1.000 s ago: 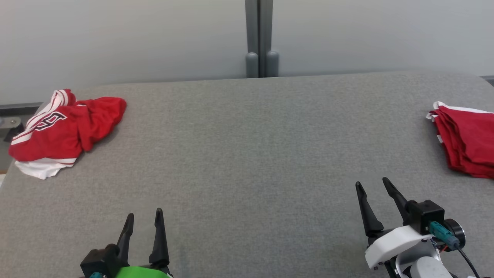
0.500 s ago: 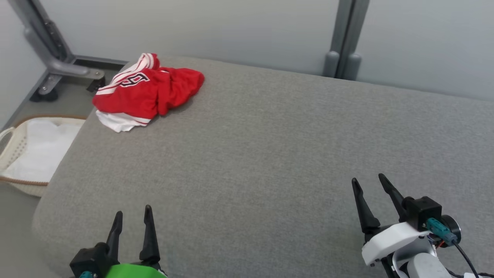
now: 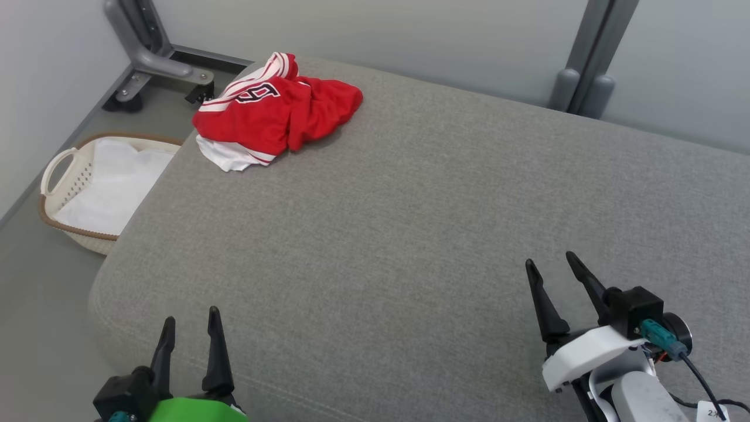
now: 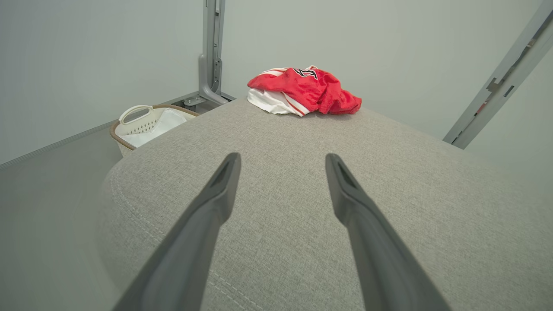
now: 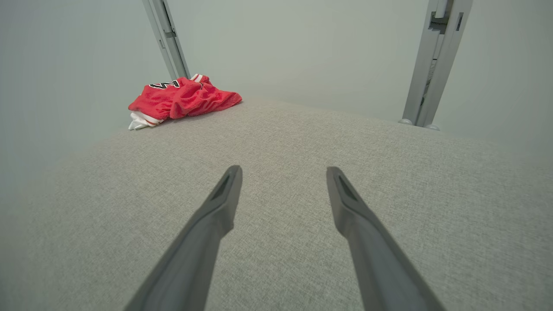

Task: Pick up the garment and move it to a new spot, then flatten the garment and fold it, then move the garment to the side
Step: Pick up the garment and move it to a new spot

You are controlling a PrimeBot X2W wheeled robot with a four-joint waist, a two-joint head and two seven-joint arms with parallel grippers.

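The garment (image 3: 275,111) is a crumpled red jersey with white trim and a black figure, lying in a heap at the far left corner of the grey table (image 3: 410,234). From the left wrist the garment (image 4: 304,90) lies far ahead, and from the right wrist the garment (image 5: 179,100) sits far off to the left. My left gripper (image 3: 190,316) hovers at the near left edge, open, nothing between its fingers. Over the near right part of the table my right gripper (image 3: 551,261) is open too and holds nothing. Both are far from the jersey.
A white laundry basket (image 3: 64,170) with white cloth inside stands on the floor left of the table; the basket (image 4: 138,125) also appears ahead to the left of my left fingers. Grey frame posts (image 3: 586,70) rise behind the table, and one footed post (image 3: 146,53) at the far left corner.
The whole head view has swung to the left, so the camera has turned. The folded red pile at the right has left the picture and the basket has come in. Both grippers stay open.
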